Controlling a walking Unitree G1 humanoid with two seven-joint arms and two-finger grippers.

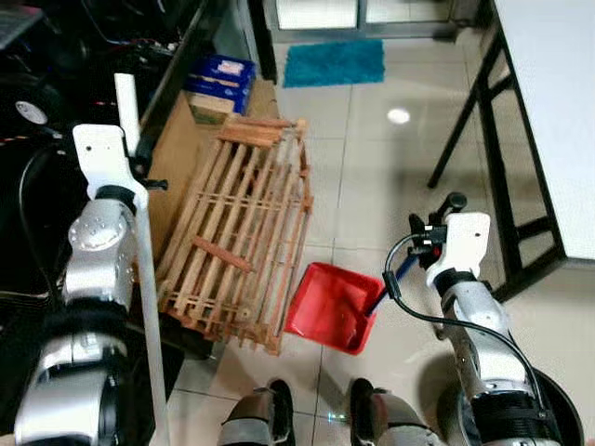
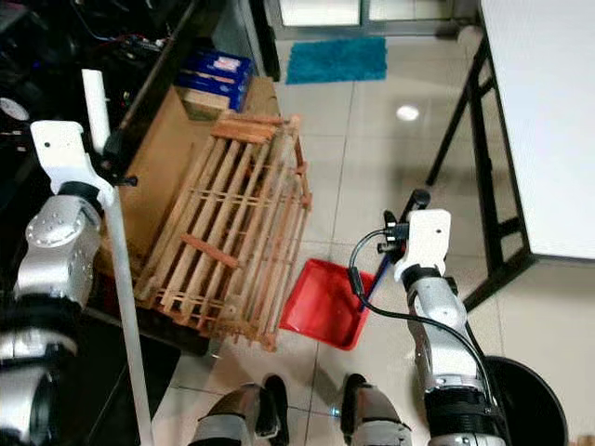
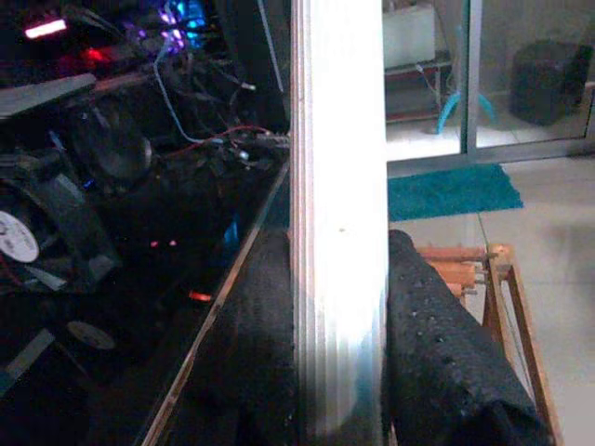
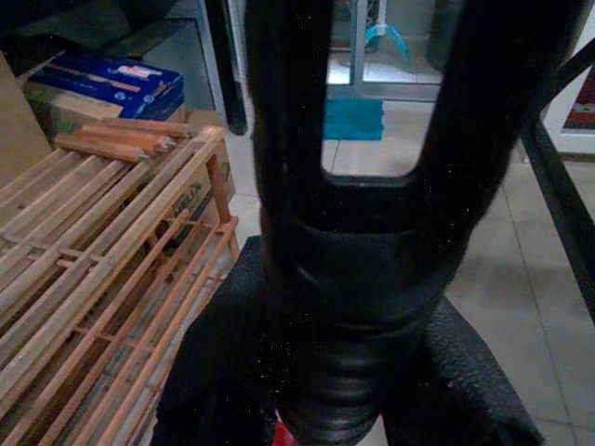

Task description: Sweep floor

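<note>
Left gripper: we clamp the white broom pole, upright beside the wooden rack. Right gripper: pinching what we take for the black dustpan handle. Red dustpan: on tile, touching the rack's corner. Open floor lies between rack and table legs.

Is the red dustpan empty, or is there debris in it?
Looks empty: the red dustpan, held on the floor by the right gripper, shows bare red inside; fine dust cannot be ruled out.

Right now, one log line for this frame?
left tool: shut on white broom handle | right tool: shut on dustpan handle | red dustpan: on floor beside wooden rack
</note>
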